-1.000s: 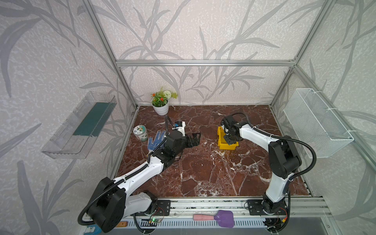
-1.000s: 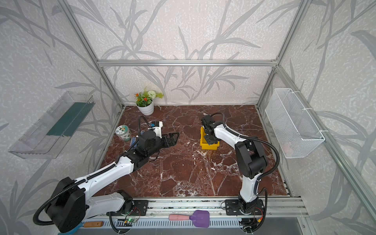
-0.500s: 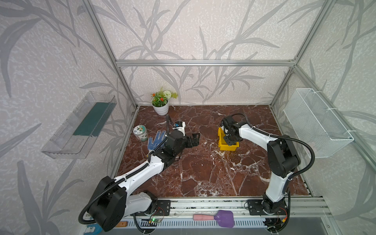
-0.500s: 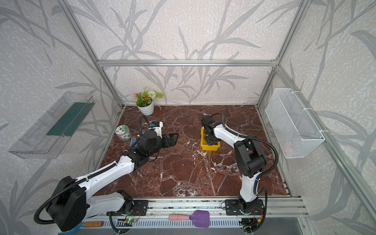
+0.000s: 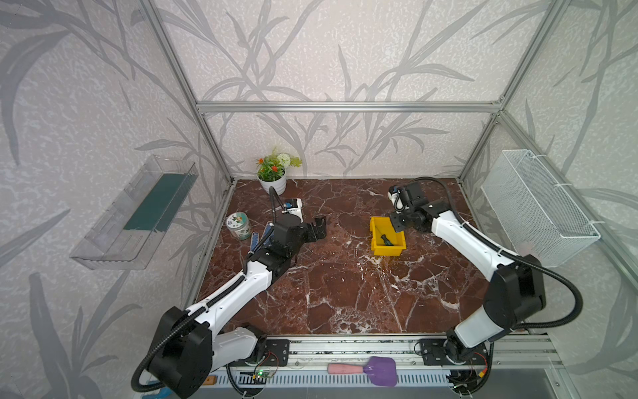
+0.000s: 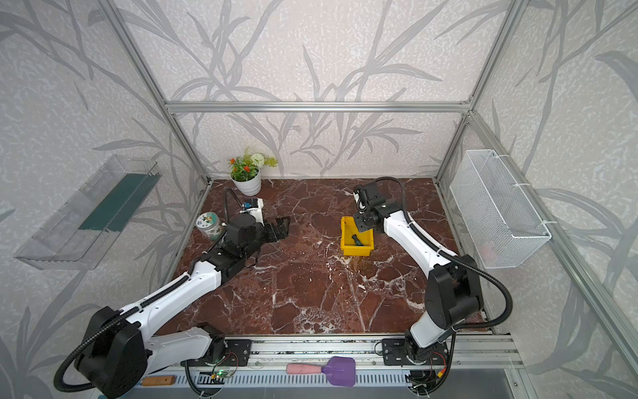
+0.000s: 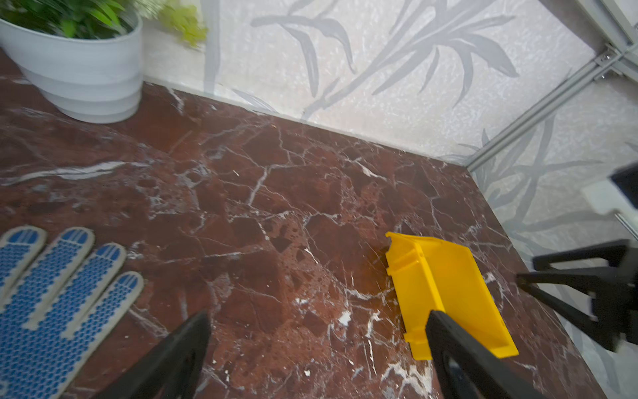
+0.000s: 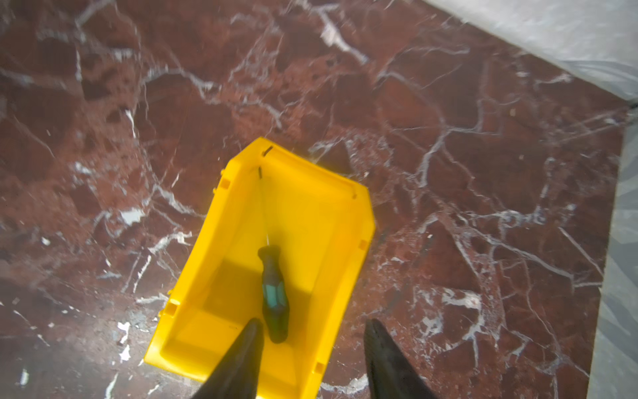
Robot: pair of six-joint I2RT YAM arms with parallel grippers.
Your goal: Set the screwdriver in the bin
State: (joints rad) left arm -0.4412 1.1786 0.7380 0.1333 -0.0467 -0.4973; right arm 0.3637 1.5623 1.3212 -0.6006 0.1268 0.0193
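Observation:
The screwdriver [image 8: 273, 293], green-and-black handled with a thin shaft, lies loose on the floor of the yellow bin [image 8: 221, 248]; both top views show it there [image 5: 386, 239] [image 6: 356, 239]. My right gripper [image 8: 312, 324] is open and holds nothing. It hovers over the bin's end by the handle, one finger above the bin and one above the marble beside it. In the top views it sits at the bin's [image 5: 386, 250] far right corner [image 5: 397, 222]. My left gripper [image 7: 317, 316] is open and empty over bare marble, left of the bin [image 7: 448, 276].
A white flowerpot [image 5: 274, 181] stands at the back left, with a patterned tin [image 5: 239, 225] and a blue dotted glove [image 7: 51, 293] near the left arm. A wire basket [image 5: 538, 207] hangs on the right wall, a clear tray [image 5: 138, 210] on the left. A purple trowel [image 5: 376, 370] lies on the front rail.
My right gripper's jaws have spread apart and it has drawn back slightly from over the bin, leaving the screwdriver lying inside. The left gripper has shifted slightly.

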